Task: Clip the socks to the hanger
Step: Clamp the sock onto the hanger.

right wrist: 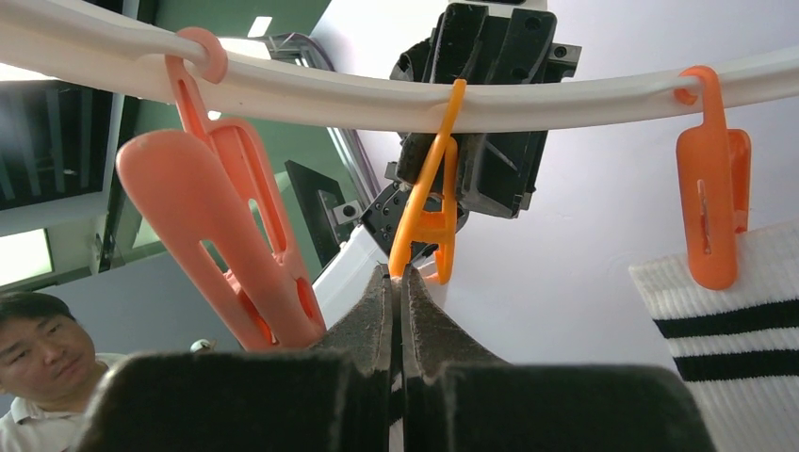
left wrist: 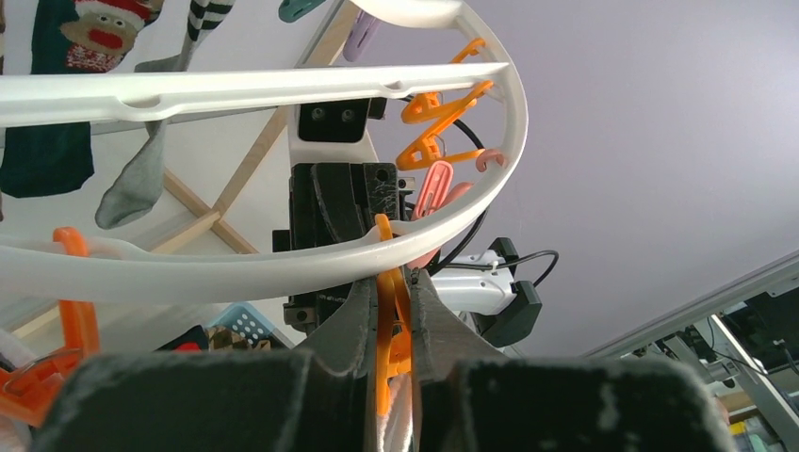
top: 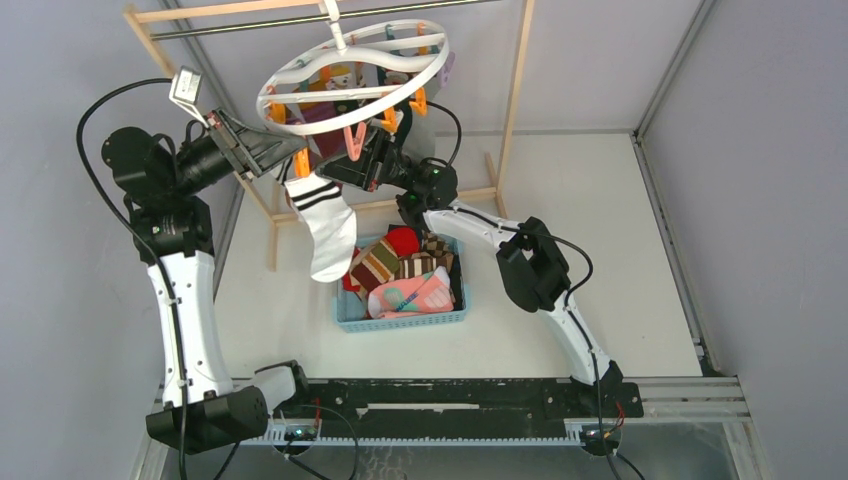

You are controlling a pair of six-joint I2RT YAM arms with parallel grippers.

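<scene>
Above the table (top: 620,250), one hanger (top: 330,96), two banded socks (top: 330,230) (one basket (top: 400,322) below).

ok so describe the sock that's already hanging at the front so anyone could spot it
Find the white ring hanger hung from the rail at the top of the overhead view. On its near left rim an orange clip holds one sock dangling toward the blue basket. It is white with two black bands near the cuff.

Both arms raised, left gripper (left wrist: 396,282) clamped on an orange clip (left wrist: 383,339), right gripper (right wrist: 396,275) pinched closed
</scene>
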